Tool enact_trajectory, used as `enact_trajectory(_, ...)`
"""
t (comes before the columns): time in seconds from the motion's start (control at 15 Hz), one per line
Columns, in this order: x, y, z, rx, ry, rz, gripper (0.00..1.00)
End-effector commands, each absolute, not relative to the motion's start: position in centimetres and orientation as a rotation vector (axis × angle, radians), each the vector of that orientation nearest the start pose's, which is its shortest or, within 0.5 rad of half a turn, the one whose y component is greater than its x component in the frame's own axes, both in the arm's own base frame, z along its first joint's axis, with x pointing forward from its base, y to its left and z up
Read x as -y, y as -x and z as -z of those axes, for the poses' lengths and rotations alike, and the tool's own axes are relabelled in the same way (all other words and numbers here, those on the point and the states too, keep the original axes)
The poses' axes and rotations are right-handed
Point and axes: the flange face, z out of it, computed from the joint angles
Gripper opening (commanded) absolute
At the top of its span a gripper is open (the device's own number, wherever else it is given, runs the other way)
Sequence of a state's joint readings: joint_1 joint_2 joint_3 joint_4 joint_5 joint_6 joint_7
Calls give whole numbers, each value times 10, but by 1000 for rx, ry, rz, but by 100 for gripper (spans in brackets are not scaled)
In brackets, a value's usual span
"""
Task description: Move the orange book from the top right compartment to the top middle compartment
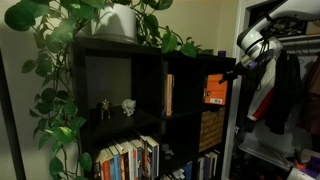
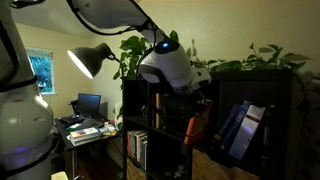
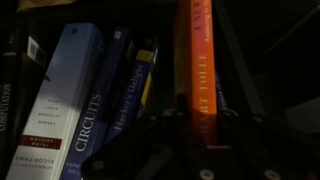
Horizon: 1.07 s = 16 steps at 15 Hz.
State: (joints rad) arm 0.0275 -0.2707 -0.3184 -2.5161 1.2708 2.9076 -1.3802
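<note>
The orange book point(image 3: 197, 50) stands spine-out in the top right compartment point(image 1: 222, 62) of the black cube shelf, next to blue books point(image 3: 80, 90). My gripper point(image 3: 198, 108) has a finger on each side of the orange spine and is shut on it. In both exterior views the gripper point(image 1: 229, 74) point(image 2: 200, 108) is at the front of that cubby, with the orange book point(image 1: 213, 90) point(image 2: 192, 128) just below it. The top middle compartment point(image 1: 185, 70) holds a thin tan-spined book point(image 1: 168, 95) at its left wall.
A wider cubby with small animal figurines point(image 1: 128, 106) is at the left. A woven basket point(image 1: 210, 128) fills the cubby under the orange book. A trailing plant point(image 1: 120, 20) sits on top. Clothes point(image 1: 285, 90) hang beside the shelf. A desk lamp point(image 2: 90, 60) stands behind.
</note>
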Motion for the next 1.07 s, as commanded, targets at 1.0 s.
enact_trajectory(1.0, 166, -373, -401, -82, 2764, 1236, 8)
